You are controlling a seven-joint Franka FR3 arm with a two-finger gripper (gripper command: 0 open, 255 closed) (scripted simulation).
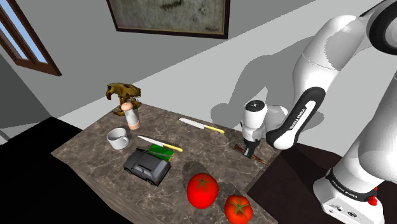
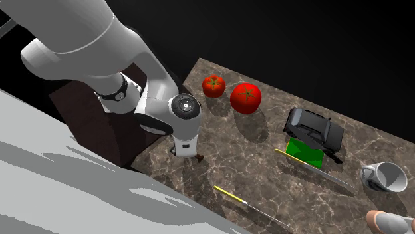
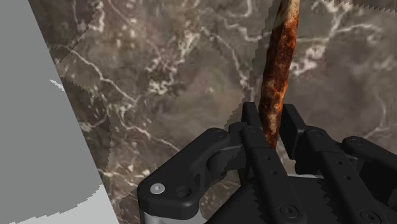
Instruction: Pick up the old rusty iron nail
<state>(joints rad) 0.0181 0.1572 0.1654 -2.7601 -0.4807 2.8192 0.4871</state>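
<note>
The rusty brown nail point(image 3: 280, 63) is between my black fingers point(image 3: 252, 118), not yet clasped, and reaches out ahead of them over the dark marble tabletop point(image 3: 159, 83). In the shoulder view my gripper point(image 1: 249, 153) points down at the table's right edge, and the nail's end point(image 1: 261, 160) sticks out beside it. The second exterior view has the gripper point(image 2: 185, 154) low over the marble near the wall-side edge, with a short brown piece of the nail point(image 2: 198, 158) next to it. I cannot tell whether the nail touches the table.
Two red tomatoes point(image 1: 202, 189) point(image 1: 236, 208) lie at the front edge. A black toy car point(image 1: 147, 167), a green block point(image 1: 160, 151), two yellow-handled knives point(image 1: 202, 125) point(image 1: 159, 144), a white cup point(image 1: 117, 137) and a shaker point(image 1: 132, 116) sit further left.
</note>
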